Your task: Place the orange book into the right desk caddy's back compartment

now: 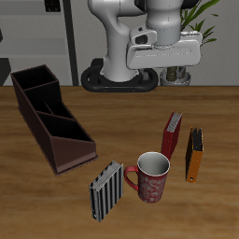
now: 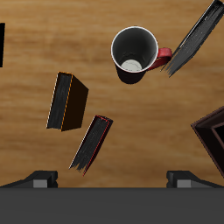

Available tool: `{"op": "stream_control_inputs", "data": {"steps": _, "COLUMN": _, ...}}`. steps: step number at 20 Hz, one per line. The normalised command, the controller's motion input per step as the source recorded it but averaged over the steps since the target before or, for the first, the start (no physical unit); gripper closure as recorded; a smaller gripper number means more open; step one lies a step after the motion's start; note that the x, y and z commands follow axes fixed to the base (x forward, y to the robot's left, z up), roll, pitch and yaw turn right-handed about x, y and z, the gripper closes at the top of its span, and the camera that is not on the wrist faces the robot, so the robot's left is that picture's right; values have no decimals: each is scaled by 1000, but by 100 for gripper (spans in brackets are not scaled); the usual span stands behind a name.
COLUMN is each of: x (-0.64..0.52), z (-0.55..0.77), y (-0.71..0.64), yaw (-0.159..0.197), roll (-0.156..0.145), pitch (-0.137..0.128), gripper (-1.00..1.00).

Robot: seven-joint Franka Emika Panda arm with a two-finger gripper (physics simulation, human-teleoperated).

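so i'm parked high over the table with nothing picked up yet, and the step in hand is just getting down onto the orange book (image 1: 195,155). it's standing on edge at the right side of the table, close beside the red book (image 1: 172,135) and not far from the mug (image 1: 151,175), well apart from the caddy (image 1: 51,117) on the other side. in the wrist view the orange book (image 2: 91,143) shows as a thin slanted sliver, so my plan is to turn the wrist until the fingers line up across that thin dimension, drop straight down over the top edge and pinch the covers, not the ends. i reckon the red book is the thing to watch since it's the nearest neighbour, a finger coming down on that side could knock it over. gripper (image 1: 166,49) looks released to me: the two fingertips (image 2: 39,179) sit far apart at the frame edge with nothing between them. containers: the caddy's sections all look empty from here, including the back compartment (image 1: 34,80) at the far end, so the book should slot in if i keep it upright. the mug looks empty too, just a pale bottom. the striped book (image 1: 105,190) stands near the caddy's front end, out of my way for now.
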Motion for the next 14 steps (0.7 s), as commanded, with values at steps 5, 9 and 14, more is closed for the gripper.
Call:
{"op": "stream_control_inputs", "data": {"steps": 5, "x": 295, "z": 58, "y": 328, "yaw": 13, "roll": -19, "pitch": -22, "gripper": -100}}
{"op": "stream_control_inputs", "data": {"steps": 9, "x": 314, "z": 5, "y": 302, "yaw": -44, "roll": -14, "pitch": 19, "gripper": -100}}
{"op": "stream_control_inputs", "data": {"steps": 14, "x": 189, "z": -147, "y": 385, "yaw": -6, "roll": 3, "pitch": -14, "gripper": -100}}
